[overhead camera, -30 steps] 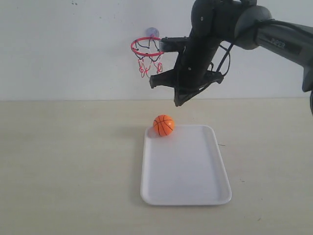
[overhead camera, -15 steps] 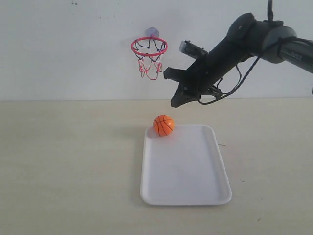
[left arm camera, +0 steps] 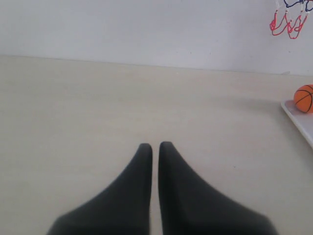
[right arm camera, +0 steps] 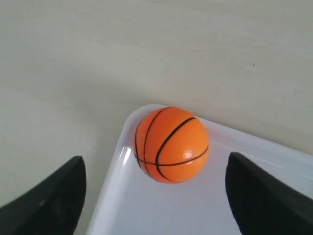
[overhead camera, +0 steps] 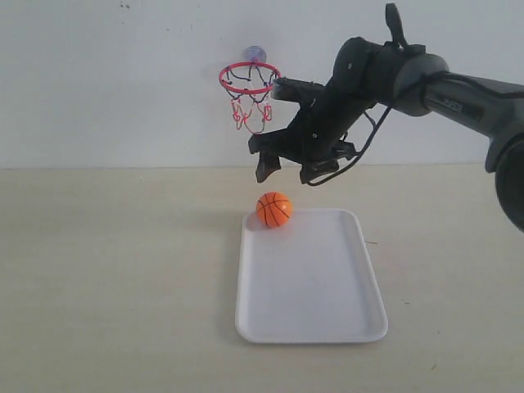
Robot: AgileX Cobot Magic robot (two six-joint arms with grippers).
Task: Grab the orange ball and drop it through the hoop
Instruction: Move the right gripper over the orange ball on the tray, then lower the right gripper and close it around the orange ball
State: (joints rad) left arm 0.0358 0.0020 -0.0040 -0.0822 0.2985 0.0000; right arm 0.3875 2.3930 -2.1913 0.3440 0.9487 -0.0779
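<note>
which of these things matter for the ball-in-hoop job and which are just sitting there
In the job: ball, hoop, open right gripper above the ball.
Just there: white tray under the ball, shut left gripper, table.

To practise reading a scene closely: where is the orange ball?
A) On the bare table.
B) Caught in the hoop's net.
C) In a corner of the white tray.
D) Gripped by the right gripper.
C: the orange ball rests in a corner of the white tray, the open right gripper above it, not touching.
</note>
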